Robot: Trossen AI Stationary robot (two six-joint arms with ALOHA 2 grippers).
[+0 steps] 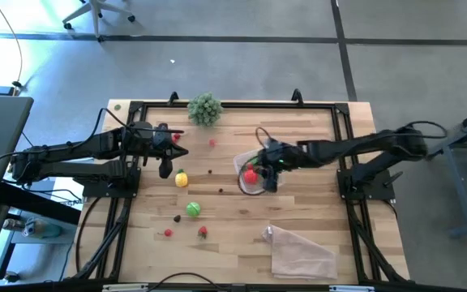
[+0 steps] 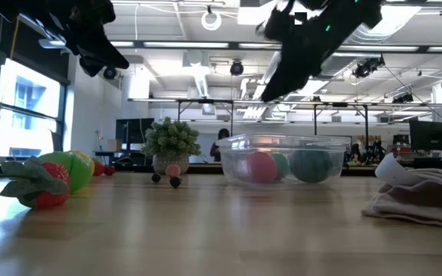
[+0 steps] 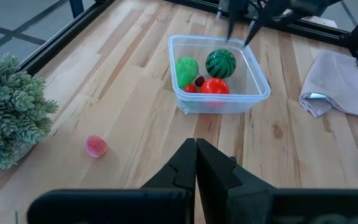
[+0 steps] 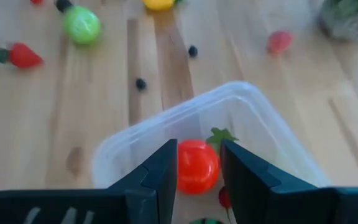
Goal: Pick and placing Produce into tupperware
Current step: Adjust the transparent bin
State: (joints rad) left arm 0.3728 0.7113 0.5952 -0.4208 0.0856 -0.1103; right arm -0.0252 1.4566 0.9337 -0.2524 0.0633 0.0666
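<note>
right tool [image 4: 196,163]: narrow gap, empty, above tupperware [image 4: 253,118] | tomato [image 4: 196,167]: no stem on top

The clear tupperware [image 3: 252,93] sits upright on the tabletop [image 3: 135,93], holding a striped green melon ball [image 3: 220,63], a red tomato [image 3: 215,86], a green piece [image 3: 186,68] and a dark berry. A pink fruit [image 3: 96,146], yellow fruit [image 1: 182,178], green apple [image 1: 193,208] and strawberries [image 1: 203,232] lie scattered apart outside it.

one tub [image 3: 253,93], one melon ball [image 3: 220,63], one cloth [image 1: 302,252]
</note>
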